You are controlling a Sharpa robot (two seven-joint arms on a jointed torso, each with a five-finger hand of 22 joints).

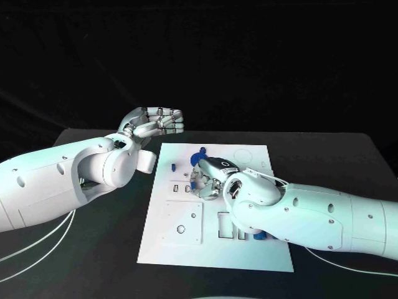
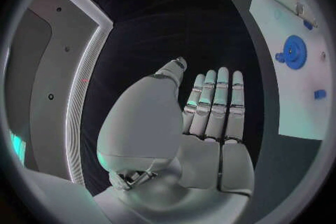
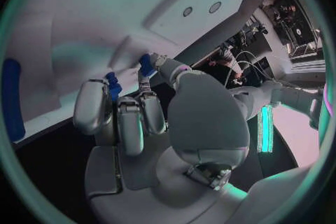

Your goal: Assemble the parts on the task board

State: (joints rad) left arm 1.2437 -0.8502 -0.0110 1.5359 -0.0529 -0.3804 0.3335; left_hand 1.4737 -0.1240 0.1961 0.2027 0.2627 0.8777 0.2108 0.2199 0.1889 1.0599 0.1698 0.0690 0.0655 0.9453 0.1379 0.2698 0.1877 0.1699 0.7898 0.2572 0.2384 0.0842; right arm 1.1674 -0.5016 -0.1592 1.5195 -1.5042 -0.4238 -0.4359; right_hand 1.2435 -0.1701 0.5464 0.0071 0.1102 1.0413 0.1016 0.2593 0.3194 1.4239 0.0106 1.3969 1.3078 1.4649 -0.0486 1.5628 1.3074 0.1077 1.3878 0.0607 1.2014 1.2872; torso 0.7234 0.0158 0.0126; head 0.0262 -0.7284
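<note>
Two risks I see: my right hand [image 1: 203,180], fingers [image 3: 129,117] pinching a small blue plastic part [image 3: 145,63] above the white task board [image 1: 176,249], may jam it tilted; left hand [image 1: 152,123] is empty, fingers apart.

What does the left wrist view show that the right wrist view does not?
Left wrist view alone: the left hand with its fingers straight and together, holding nothing, and a blue gear lying on the task board.

Right wrist view alone: the right hand with its fingers curled down at the board, and small blue parts at its fingertips; whether it grips them is unclear.

Both: the white task board and blue pieces on it.
</note>
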